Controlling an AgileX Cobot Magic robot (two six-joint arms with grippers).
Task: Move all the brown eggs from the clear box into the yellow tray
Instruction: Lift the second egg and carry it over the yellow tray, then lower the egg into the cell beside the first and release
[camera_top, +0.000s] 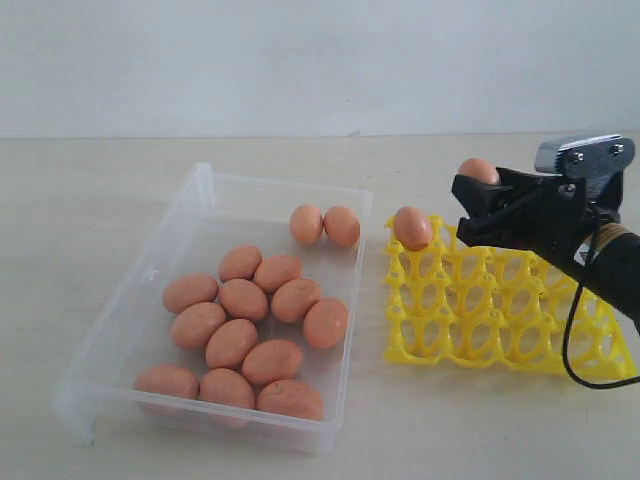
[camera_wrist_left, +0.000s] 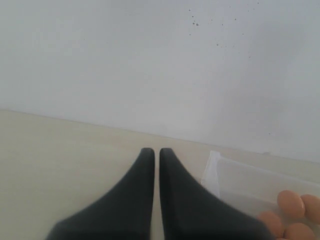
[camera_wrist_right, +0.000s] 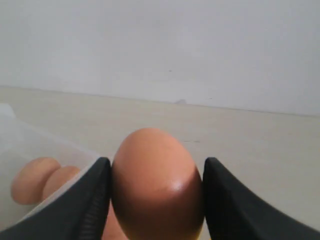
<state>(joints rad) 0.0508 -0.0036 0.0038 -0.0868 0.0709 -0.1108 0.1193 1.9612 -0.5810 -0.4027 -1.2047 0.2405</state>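
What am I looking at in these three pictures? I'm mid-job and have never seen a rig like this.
This is a two-armed robot. The wide picture comes from a camera off the arms. The other two come from wrist cameras, each looking along its tool. On the table are a clear box of brown eggs and a yellow tray with one egg in a corner cup. The right tool, by the tray's far side, is shut on another egg. The left tool is shut and empty.

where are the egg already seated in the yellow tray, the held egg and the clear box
seated egg (camera_top: 412, 228): exterior view, middle of its shell
held egg (camera_wrist_right: 156, 185): right wrist view, middle of its shell
clear box (camera_top: 285, 182): exterior view, its far rim
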